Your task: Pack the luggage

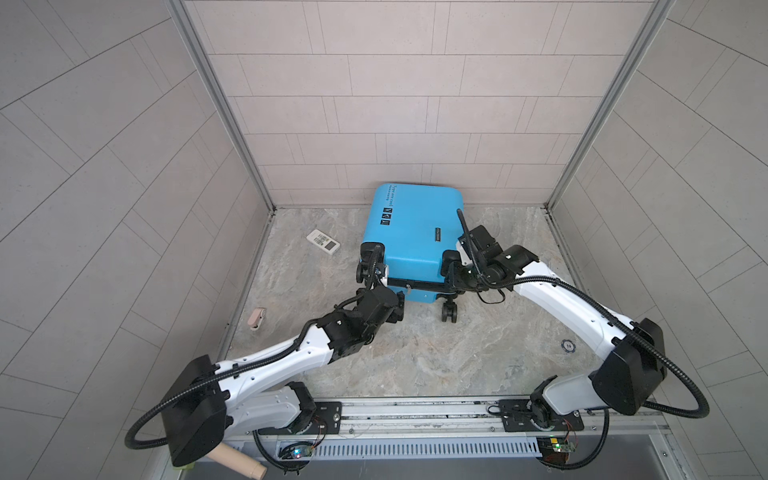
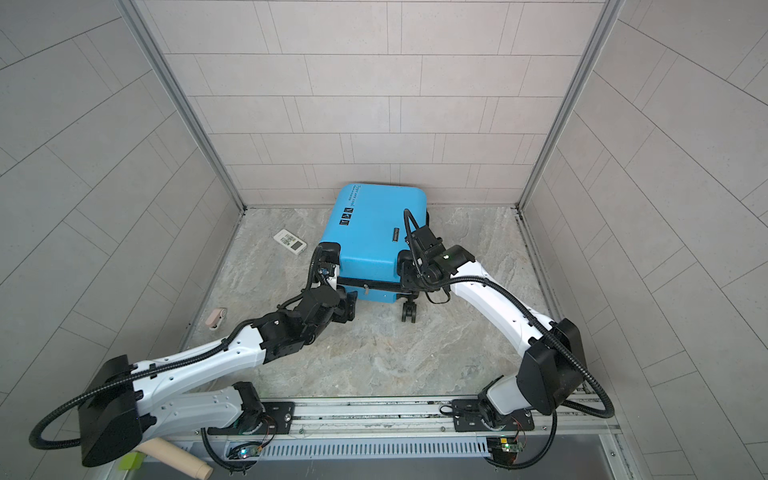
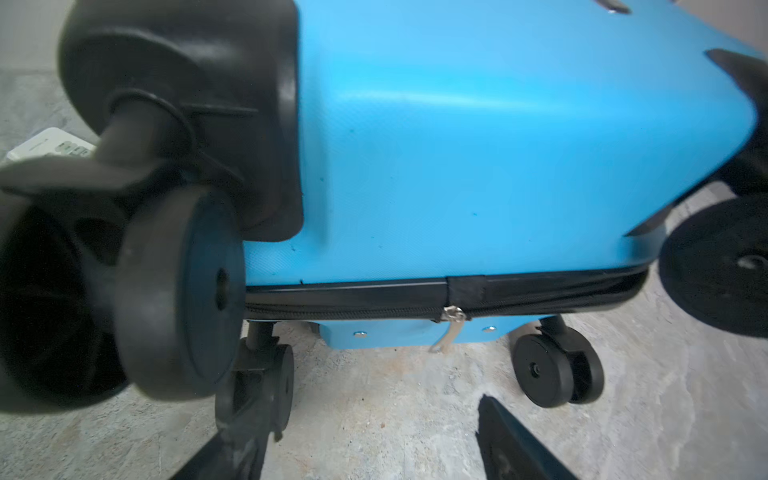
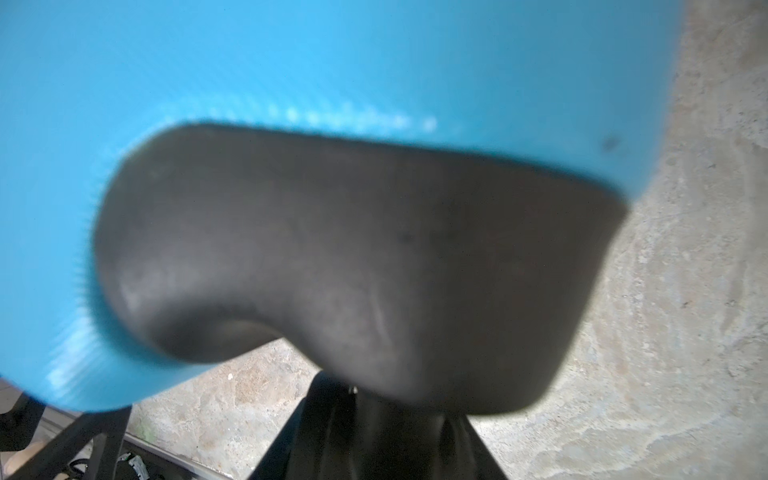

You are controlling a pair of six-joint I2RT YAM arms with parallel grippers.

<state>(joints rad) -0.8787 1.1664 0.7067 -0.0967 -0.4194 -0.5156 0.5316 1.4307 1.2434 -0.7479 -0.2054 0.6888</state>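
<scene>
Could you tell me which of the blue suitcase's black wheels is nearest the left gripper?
The black double caster on the lower shell, left arm's side, beside the left gripper; the other three are farther off.

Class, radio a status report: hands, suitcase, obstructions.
Left hand open near zipper pull. Right hand at suitcase wheel corner, grip unclear. Nothing blocking.

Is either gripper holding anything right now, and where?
The right gripper seemingly clamps the luggage by a corner caster; the left gripper is open, holding nothing.
</scene>
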